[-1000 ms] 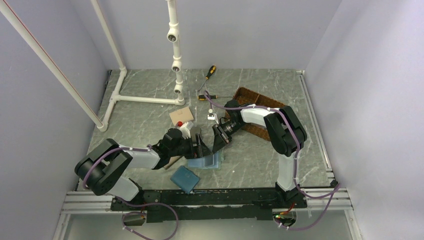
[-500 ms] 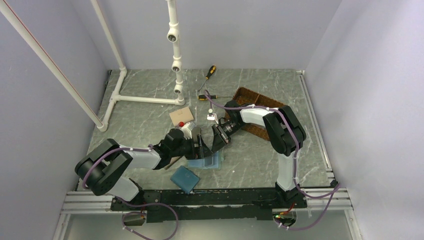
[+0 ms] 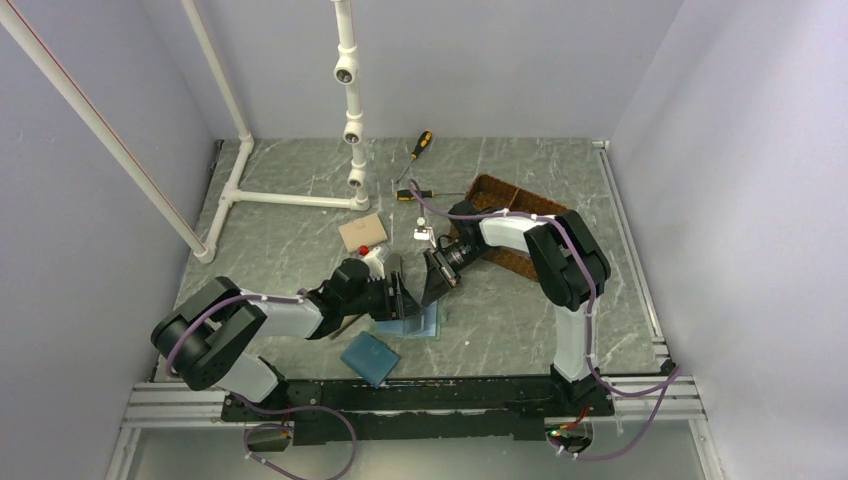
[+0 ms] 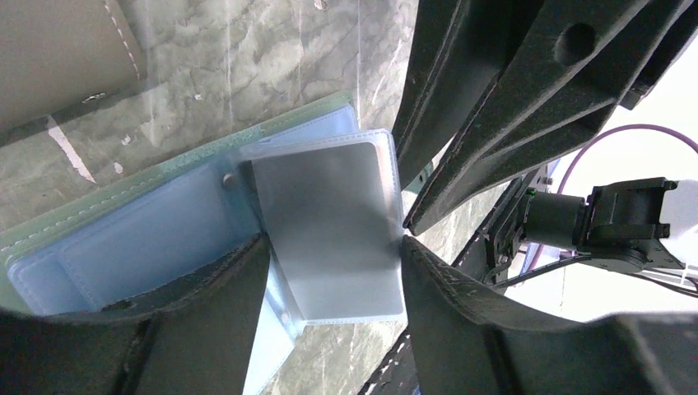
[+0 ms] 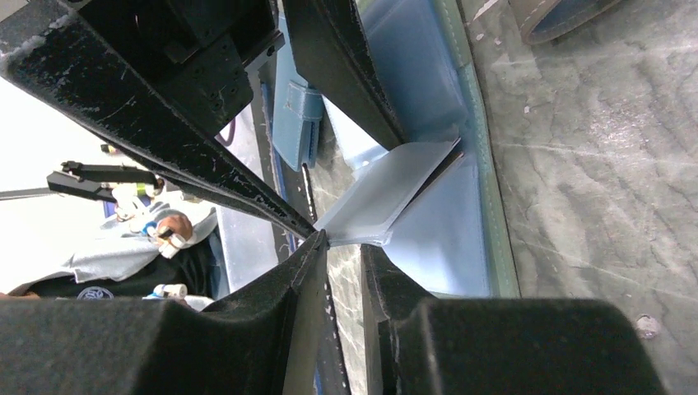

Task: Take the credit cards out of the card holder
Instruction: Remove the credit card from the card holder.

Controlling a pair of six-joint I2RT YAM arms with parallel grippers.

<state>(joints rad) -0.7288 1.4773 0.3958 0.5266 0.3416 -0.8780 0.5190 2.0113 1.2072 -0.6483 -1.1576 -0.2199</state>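
Card holder (image 4: 148,239) pale blue inside (sage-green edge); table (image 4: 247,58) grey-green marbled.

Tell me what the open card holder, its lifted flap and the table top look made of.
Card holder: soft faux leather or vinyl, matte, stitched green edge. Flap: translucent plastic, frosted, bending where lifted. Table top: marble-look grey-green with pale veins; stone or laminate, cannot tell.

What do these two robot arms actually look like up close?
Both the left arm and right arm have chunky black joints joined by pale grey-white shells. A purple cable runs along each, strapped with white ties. The left tool and right tool are black, each with two flat, angular fingers.
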